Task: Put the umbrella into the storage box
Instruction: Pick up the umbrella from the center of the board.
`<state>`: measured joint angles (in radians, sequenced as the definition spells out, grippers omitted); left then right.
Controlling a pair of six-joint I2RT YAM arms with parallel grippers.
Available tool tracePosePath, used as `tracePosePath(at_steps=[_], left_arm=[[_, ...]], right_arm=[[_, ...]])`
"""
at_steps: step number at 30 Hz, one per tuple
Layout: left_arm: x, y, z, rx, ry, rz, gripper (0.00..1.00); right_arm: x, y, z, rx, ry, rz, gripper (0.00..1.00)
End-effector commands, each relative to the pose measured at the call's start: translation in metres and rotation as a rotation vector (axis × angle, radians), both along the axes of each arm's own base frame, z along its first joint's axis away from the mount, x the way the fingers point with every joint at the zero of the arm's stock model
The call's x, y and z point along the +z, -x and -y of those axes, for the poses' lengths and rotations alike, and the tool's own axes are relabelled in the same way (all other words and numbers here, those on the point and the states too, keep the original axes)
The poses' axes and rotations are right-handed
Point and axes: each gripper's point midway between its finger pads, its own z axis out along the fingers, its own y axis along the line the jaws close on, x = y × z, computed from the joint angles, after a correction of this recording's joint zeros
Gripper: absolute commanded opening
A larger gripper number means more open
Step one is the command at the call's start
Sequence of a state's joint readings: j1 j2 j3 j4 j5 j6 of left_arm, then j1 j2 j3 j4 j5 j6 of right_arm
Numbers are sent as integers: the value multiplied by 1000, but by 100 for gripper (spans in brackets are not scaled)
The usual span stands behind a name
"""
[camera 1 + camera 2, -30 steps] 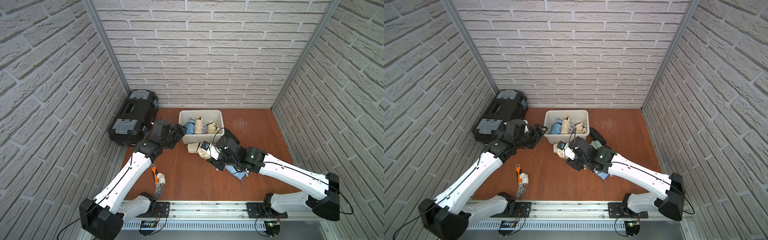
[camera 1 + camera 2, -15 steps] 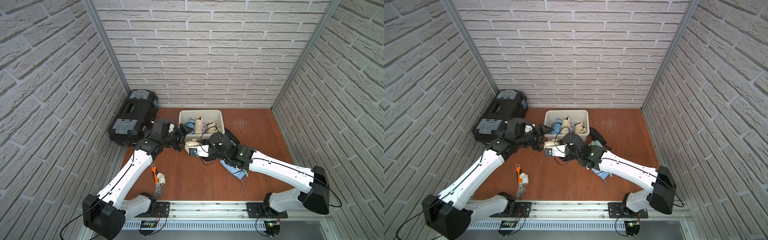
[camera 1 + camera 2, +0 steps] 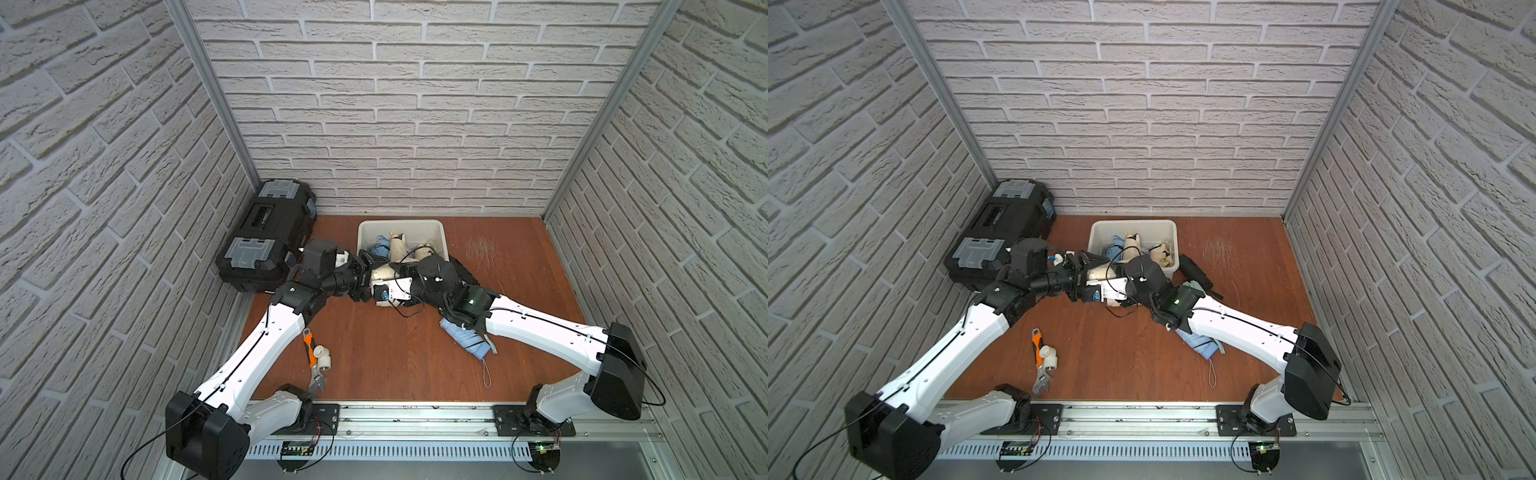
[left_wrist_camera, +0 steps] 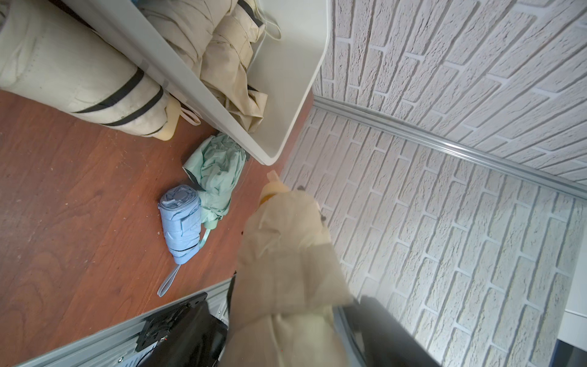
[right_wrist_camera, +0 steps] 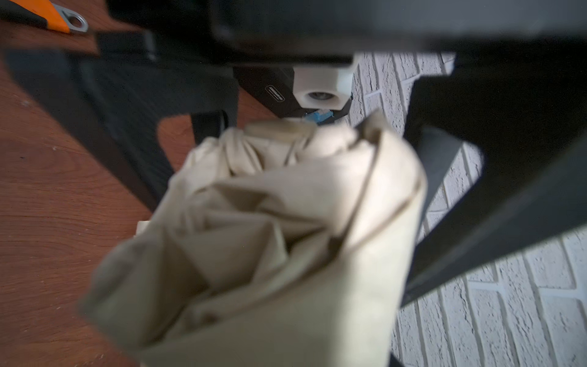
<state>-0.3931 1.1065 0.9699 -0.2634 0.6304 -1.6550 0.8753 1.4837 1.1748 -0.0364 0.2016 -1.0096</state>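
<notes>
Near the storage box [image 3: 442, 240] edge, right jaws clench the umbrella [image 3: 382, 273]; left jaws seemingly gape around it.

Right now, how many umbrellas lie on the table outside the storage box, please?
4: cream umbrella beside the near wall of the storage box; mint umbrella and blue umbrella adjacent; black umbrella by its right end. Others may be hidden.

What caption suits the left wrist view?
Beige umbrella looms in front; blue umbrella and mint umbrella lie on the floor near the storage box.
</notes>
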Motion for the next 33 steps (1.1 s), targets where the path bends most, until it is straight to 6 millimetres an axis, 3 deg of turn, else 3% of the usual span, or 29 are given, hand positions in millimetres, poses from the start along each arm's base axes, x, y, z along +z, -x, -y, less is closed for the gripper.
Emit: tracePosePath(at_steps=[1, 13, 23, 28, 33], left_arm=[[8, 7, -1, -17, 18, 20, 83], [15, 0, 1, -23, 29, 41, 64], [19, -13, 5, -5, 46, 58, 62], [22, -17, 6, -1, 44, 71, 48], [28, -28, 7, 19, 40, 101, 32]], right_arm=[[25, -16, 3, -45, -63, 103, 36], [28, -23, -1, -54, -90, 125, 36], [31, -19, -6, -35, -133, 111, 36], [33, -20, -5, -45, -150, 109, 37], [36, -18, -1, -60, -180, 97, 45]])
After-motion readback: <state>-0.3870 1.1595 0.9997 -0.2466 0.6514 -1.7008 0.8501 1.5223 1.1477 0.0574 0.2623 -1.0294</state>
